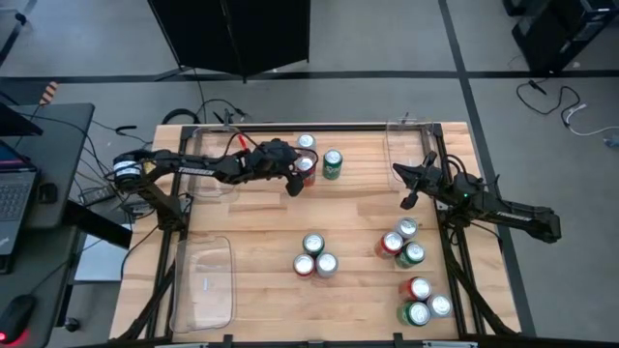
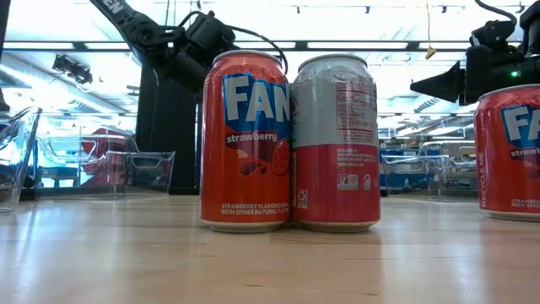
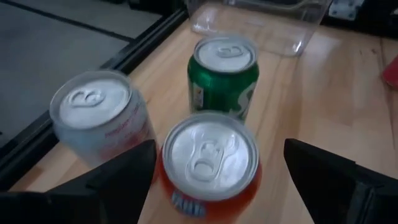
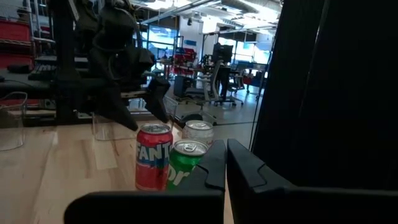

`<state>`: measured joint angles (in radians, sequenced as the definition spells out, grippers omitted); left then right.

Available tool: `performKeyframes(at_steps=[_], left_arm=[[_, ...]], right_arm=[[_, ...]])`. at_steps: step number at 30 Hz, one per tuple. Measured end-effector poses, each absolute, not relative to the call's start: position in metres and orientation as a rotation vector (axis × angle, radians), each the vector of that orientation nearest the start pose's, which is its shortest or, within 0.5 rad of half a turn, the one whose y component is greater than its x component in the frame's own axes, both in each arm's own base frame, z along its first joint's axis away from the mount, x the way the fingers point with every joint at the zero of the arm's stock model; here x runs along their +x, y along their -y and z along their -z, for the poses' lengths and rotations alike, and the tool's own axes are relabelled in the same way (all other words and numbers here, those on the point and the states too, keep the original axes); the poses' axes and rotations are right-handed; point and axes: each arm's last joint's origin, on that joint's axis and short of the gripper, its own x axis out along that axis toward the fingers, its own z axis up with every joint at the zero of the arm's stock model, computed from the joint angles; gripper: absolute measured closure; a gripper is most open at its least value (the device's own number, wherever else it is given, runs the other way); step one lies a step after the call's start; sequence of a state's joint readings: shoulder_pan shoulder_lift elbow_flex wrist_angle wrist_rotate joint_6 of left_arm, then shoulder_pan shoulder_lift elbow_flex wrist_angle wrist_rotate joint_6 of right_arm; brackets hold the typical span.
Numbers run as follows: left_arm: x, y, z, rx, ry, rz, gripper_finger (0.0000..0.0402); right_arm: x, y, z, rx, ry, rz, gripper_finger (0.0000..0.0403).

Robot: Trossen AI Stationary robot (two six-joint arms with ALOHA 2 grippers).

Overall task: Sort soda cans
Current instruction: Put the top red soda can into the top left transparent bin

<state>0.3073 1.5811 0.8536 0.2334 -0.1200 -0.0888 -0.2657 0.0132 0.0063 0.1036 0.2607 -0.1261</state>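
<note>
At the far middle of the table stand three soda cans close together: a red one (image 1: 307,166) (image 3: 208,155), a green one (image 1: 332,162) (image 3: 224,74) and a silver-white one (image 1: 306,142) (image 3: 96,115). My left gripper (image 1: 298,180) (image 3: 219,152) is open and slants down over the red can. One finger stands on each side of the can's top, and I see no touch. My right gripper (image 1: 410,186) (image 4: 225,163) is shut and holds nothing, waiting at the right side of the table.
More cans stand in threes at the table's middle (image 1: 314,256), at the right (image 1: 401,242) and at the near right (image 1: 424,302). Clear bins sit at the near left (image 1: 203,280), far left (image 1: 208,159) and far right (image 1: 411,145).
</note>
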Motion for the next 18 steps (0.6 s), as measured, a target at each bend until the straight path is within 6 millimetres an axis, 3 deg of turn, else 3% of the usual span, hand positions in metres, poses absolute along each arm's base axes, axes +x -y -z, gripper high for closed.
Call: performKeyframes(at_steps=[11, 18], left_arm=[[0.324, -0.107, -0.186, -0.137, -0.468, -0.452, 0.0050], [0.328, -0.108, -0.175, -0.147, -0.483, -0.459, 0.0099]], right_arm=[[0.091, 0.033, -0.175, -0.123, 0.065, 0.532, 0.0400], [0.091, 0.033, -0.175, -0.123, 0.065, 0.533, 0.0400]])
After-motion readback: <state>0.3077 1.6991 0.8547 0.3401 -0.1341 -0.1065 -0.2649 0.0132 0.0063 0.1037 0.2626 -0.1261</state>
